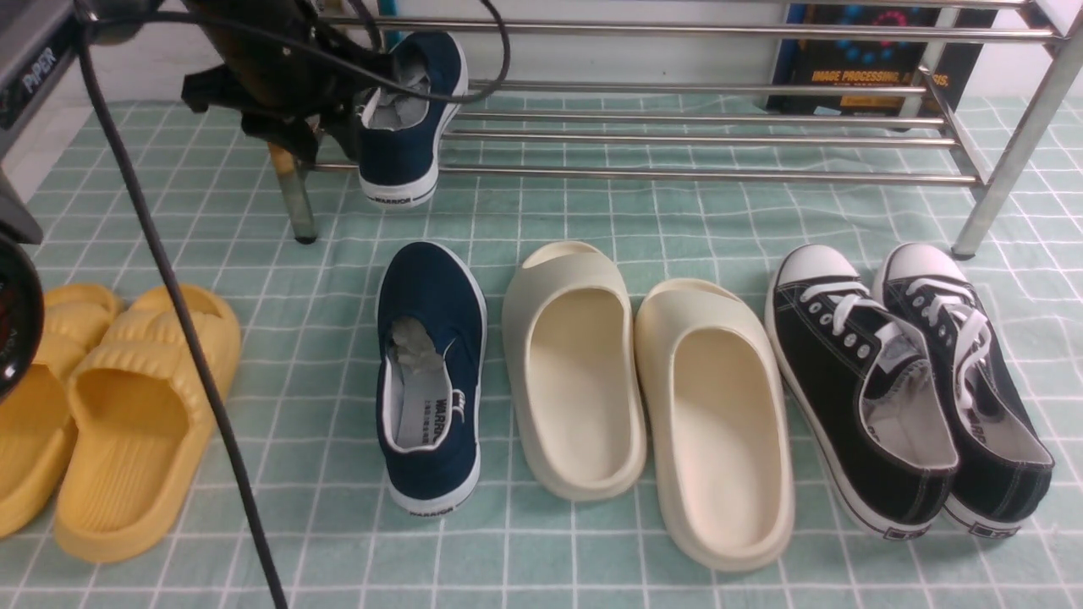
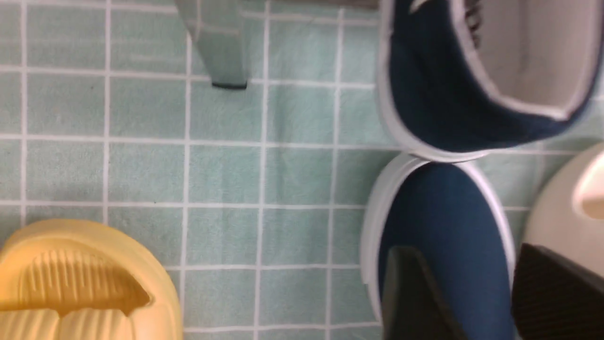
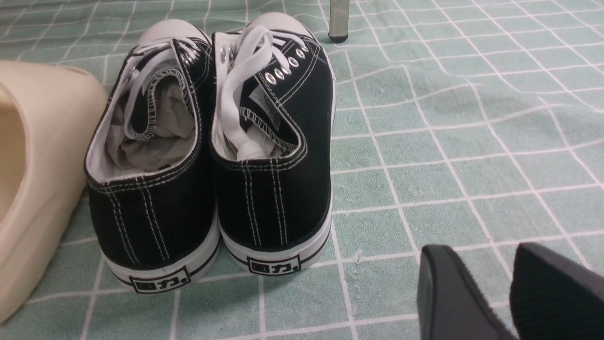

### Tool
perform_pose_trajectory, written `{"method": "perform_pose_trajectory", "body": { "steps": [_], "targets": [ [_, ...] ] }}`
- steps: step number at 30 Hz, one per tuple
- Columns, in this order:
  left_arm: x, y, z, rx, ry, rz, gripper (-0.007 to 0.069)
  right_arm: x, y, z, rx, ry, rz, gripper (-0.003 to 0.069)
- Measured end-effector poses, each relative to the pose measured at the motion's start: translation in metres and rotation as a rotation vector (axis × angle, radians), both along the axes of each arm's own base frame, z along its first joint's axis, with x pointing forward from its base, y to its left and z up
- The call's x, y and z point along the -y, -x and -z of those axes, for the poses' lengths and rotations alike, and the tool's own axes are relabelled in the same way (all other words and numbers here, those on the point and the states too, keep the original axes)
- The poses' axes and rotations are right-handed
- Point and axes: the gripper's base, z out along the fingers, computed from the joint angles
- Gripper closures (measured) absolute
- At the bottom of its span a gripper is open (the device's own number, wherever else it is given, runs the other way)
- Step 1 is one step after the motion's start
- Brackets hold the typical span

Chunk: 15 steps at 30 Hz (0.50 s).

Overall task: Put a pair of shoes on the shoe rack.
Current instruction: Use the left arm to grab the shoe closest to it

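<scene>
One navy canvas slip-on point(image 1: 398, 161) is propped on the chrome rack point(image 1: 711, 178), beside the spread left hand point(image 2: 472, 278); its mate point(image 1: 431, 364) lies on the table point(image 1: 541, 558). The right hand point(image 3: 479, 269) is open. Light, pliable canvas is best gripped at the heel wall.

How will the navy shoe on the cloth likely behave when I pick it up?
The navy shoe will probably flex at its sides, as the upper looks like thin canvas. The white sole should likely keep its base fairly stiff. It seems unlikely to roll, since it sits flat and upright.
</scene>
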Motion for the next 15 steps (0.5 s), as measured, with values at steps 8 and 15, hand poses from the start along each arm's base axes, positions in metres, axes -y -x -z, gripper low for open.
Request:
{"method": "perform_pose_trajectory", "body": {
  "steps": [8,15],
  "targets": [
    [-0.003,0.075,-0.080,0.124,0.034,0.024,0.0299,0.000,0.000,0.000,0.000,0.000,0.000,0.0419],
    [0.008,0.158,-0.059,0.012,-0.041,0.097,0.0389,0.000,0.000,0.000,0.000,0.000,0.000,0.0419]
  ]
}}
